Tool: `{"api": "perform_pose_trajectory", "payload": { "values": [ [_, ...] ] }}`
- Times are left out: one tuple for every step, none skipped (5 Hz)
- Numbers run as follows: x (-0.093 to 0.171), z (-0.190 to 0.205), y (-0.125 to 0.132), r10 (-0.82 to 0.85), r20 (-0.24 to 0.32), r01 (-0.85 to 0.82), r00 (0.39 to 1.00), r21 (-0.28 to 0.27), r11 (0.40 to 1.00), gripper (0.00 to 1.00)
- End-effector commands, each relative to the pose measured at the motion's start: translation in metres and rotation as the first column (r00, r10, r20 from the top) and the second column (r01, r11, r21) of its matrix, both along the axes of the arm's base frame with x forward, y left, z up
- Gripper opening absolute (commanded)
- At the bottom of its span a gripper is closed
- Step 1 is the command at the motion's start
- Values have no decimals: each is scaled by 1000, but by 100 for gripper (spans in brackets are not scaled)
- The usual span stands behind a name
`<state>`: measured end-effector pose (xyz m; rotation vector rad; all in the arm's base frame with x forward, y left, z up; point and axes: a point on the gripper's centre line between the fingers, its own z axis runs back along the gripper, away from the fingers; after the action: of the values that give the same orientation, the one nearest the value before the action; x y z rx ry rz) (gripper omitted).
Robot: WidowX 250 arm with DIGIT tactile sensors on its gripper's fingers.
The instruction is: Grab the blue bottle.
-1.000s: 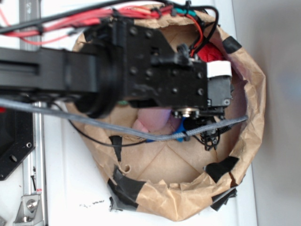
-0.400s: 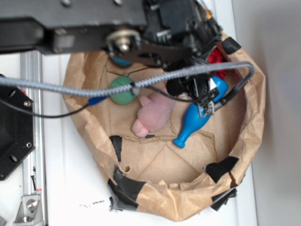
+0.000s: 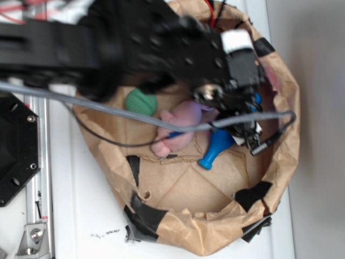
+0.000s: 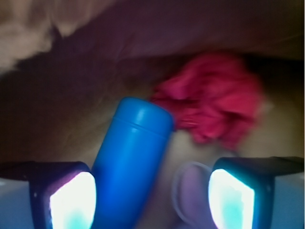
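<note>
Gripper (image 4: 152, 191) is spread wide open around the smooth bright blue plastic bottle (image 4: 131, 162), holding nothing, near the paper basket's (image 3: 288, 135) right rim.

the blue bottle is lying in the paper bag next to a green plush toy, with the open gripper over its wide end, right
Not quite: the plush beside the blue bottle is pink, as the exterior view shows; the green thing is a ball. The rest holds: the bottle lies in the paper bag, with the open gripper over its wide end.
</note>
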<state>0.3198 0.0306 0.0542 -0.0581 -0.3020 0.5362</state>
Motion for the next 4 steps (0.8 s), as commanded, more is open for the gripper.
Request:
{"api": "perform_pose_trajectory", "payload": {
  "values": [
    [30, -2, -22, -131, -57, 134, 990, 49, 990, 79],
    [20, 16, -14, -118, -183, 132, 976, 67, 989, 0],
    [6, 60, 0, -235, -261, 255, 936, 46, 966, 0],
    [-13, 105, -3, -405, -51, 399, 913, -102, 911, 0]
  ]
}}
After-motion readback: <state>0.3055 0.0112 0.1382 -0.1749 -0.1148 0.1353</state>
